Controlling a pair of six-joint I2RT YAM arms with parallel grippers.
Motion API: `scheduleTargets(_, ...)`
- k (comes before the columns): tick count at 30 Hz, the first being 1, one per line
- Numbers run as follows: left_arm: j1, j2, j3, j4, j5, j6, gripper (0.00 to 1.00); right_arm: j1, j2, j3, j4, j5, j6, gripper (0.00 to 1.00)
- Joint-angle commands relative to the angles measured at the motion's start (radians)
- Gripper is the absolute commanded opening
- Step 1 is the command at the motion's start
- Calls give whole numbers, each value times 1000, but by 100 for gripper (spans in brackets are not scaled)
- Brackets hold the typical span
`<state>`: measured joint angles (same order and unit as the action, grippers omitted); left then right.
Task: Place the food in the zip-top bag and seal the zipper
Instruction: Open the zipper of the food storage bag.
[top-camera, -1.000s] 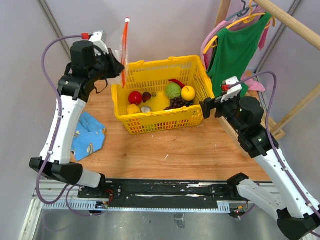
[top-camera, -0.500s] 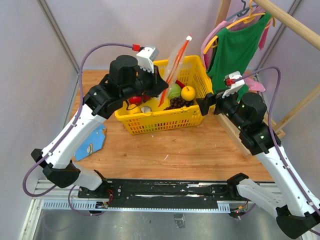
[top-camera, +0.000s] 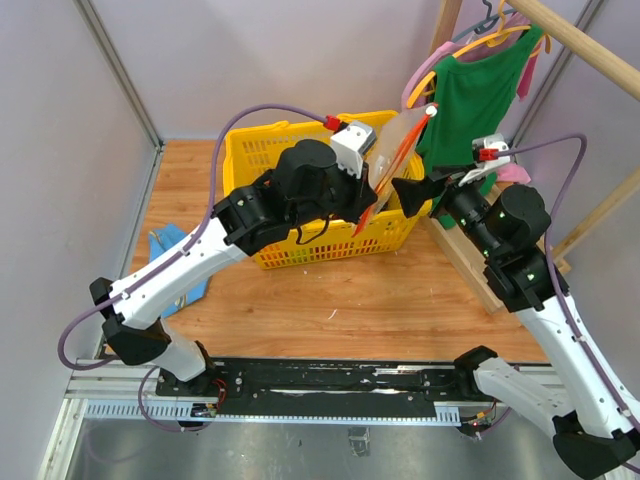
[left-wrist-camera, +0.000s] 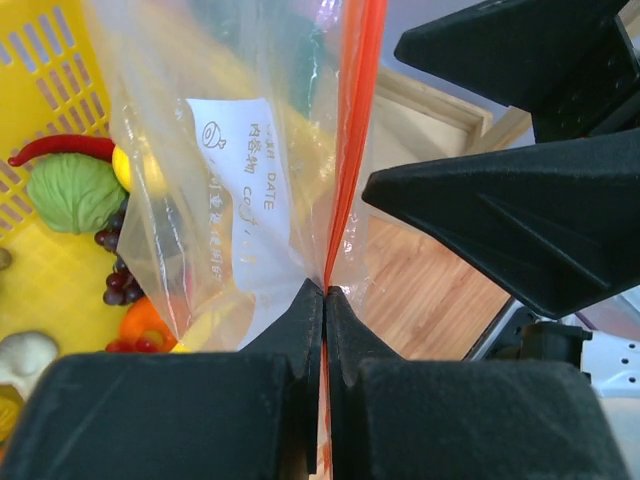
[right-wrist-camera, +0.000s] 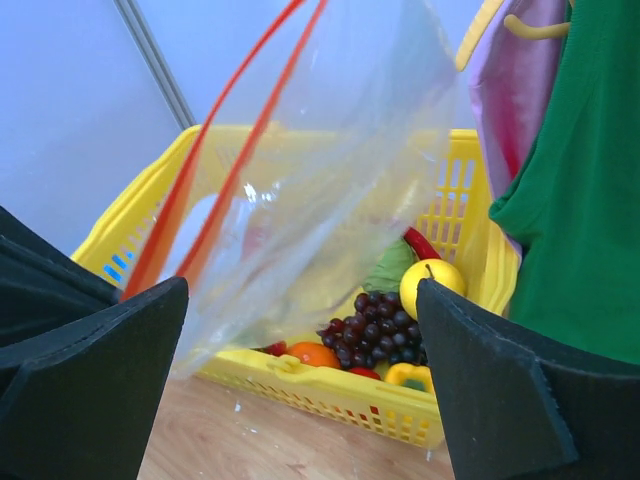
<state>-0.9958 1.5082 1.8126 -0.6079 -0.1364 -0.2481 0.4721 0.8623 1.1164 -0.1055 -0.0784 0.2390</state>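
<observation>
Your table (top-camera: 330, 300) carries the yellow basket (top-camera: 255, 150) at its far side. Above the basket's right end hangs the zip-top bag (left-wrist-camera: 200, 180), with your left gripper (left-wrist-camera: 325, 300) fingers clamped on its zipper (left-wrist-camera: 355, 130). Your right gripper (right-wrist-camera: 302, 290) fingers are spread apart just right of the bag. The food (right-wrist-camera: 432, 285) lies in the basket.
</observation>
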Motion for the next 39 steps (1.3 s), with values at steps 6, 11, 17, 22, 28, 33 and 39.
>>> scheduleTargets(6, -34, 30, -11, 68, -54, 17, 0, 20, 18, 27, 100, 26, 101, 92)
scheduleTargets(11, -50, 31, -24, 88, -51, 20, 0, 20, 26, 18, 71, 101, 133, 84)
scheduleTargets(17, -76, 34, -37, 98, -61, 47, 0, 20, 46, 18, 74, 101, 167, 77)
scheduleTargets(22, -104, 43, -39, 100, -106, 76, 0, 20, 65, 21, 70, 83, 192, 66)
scheduleTargets(28, -124, 47, -47, 106, -130, 99, 0, 20, 71, 19, 49, 74, 192, 28)
scheduleTargets(33, -124, 39, -60, 109, -118, 101, 20, 20, 62, 31, 22, 59, 162, 1)
scheduleTargets(39, -123, 10, -109, 105, -117, 95, 44, 20, 27, 40, -33, 45, 117, 1)
